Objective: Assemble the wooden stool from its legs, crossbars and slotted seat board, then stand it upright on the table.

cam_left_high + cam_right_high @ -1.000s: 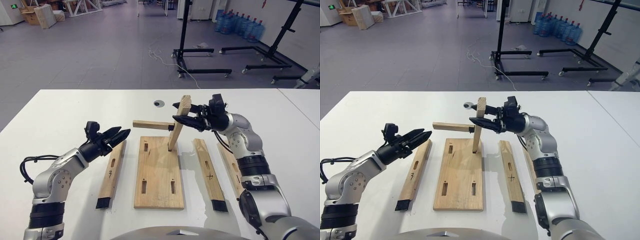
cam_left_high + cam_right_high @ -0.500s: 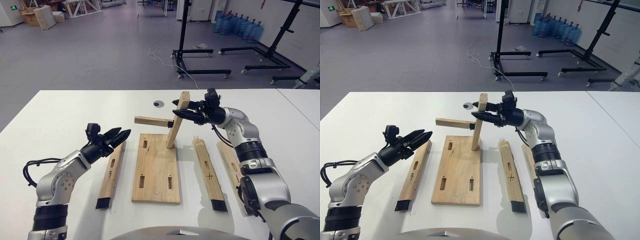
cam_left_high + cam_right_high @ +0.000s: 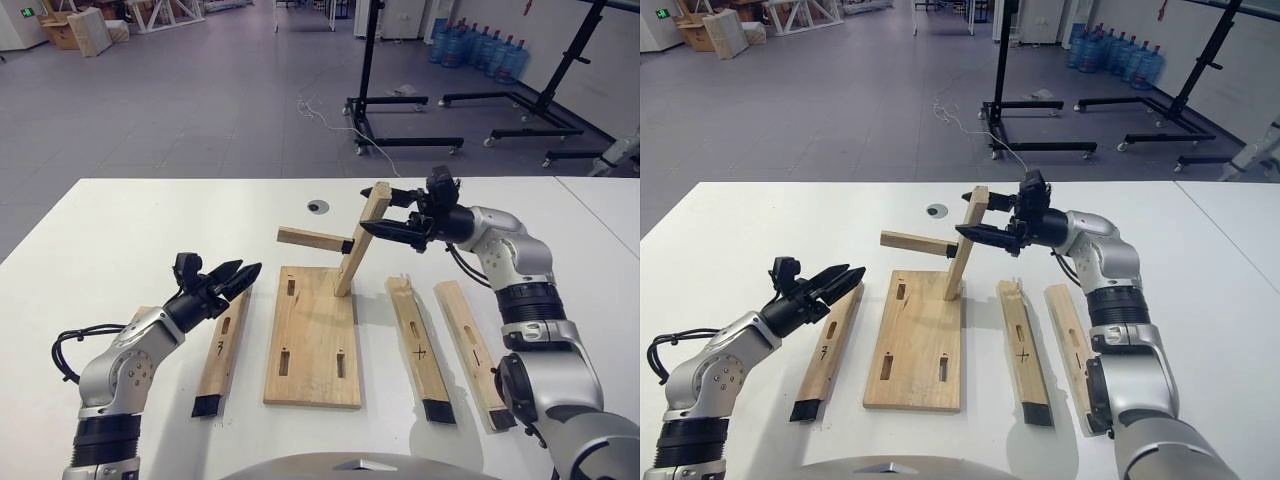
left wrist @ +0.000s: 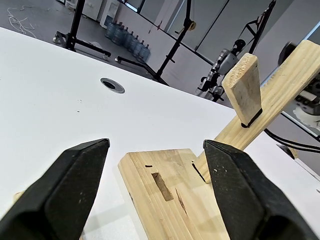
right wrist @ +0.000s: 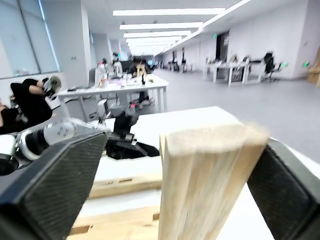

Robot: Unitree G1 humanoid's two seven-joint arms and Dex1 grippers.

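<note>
Wooden leg [image 3: 357, 248] is leaning in the seat board [image 3: 315, 352], light, stiff, tippy. Your right end effector [image 3: 376, 210] is loosely straddling its top, good spot. Left end effector [image 3: 245, 268] is gaping, empty.

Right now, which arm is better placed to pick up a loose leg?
Left, probably: the left gripper hangs open by the loose leg beside the seat board; the right gripper brackets the standing leg.

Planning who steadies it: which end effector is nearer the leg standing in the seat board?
Right. The right end effector straddles the standing leg near its top; the left end effector hovers apart, above the flat leg left of the seat board.
</note>
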